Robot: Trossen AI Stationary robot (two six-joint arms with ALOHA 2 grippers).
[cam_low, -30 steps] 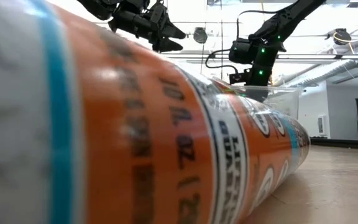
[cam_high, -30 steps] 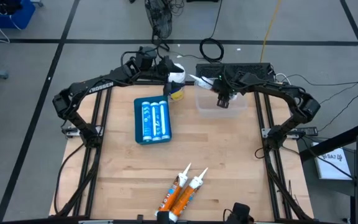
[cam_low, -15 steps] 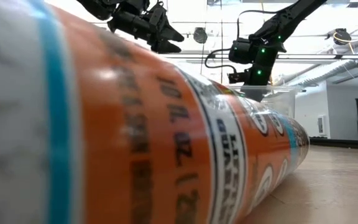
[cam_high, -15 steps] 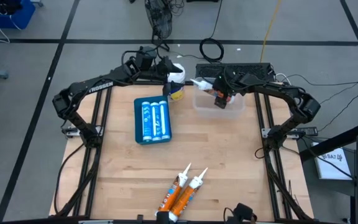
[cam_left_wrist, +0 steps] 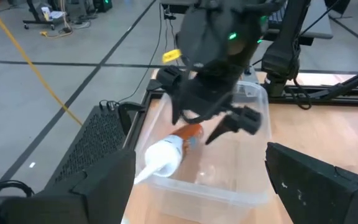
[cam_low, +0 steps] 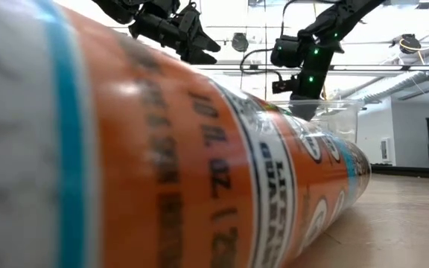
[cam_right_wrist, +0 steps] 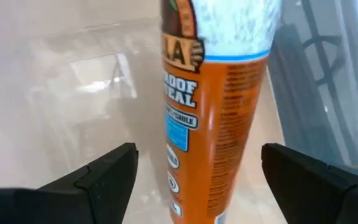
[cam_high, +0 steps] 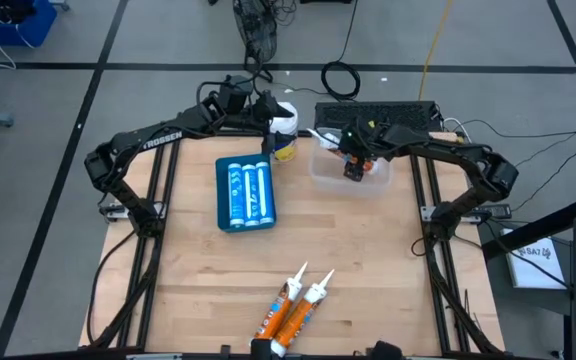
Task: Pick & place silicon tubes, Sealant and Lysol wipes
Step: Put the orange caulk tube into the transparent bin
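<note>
- Right claw [cam_high: 353,172] hangs over the clear plastic tub [cam_high: 375,183] at the far right of the worktop [cam_high: 368,260]; its fingers [cam_right_wrist: 104,174] stand apart, gripping nothing.
- An orange sealant tube [cam_right_wrist: 213,124] lies in the tub between and beyond those fingers, white nozzle [cam_left_wrist: 160,158] over the tub's rim.
- Left claw [cam_high: 270,135] is at the far edge, fingers [cam_left_wrist: 98,186] spread wide, beside the Lysol wipes [cam_high: 284,122]; contact with the canister cannot be told.
- Blue tray [cam_high: 245,193] holds tubes, left of centre.
- Two orange sealant tubes [cam_high: 290,310] lie side by side at the near edge, filling the low view [cam_low: 162,149].
</note>
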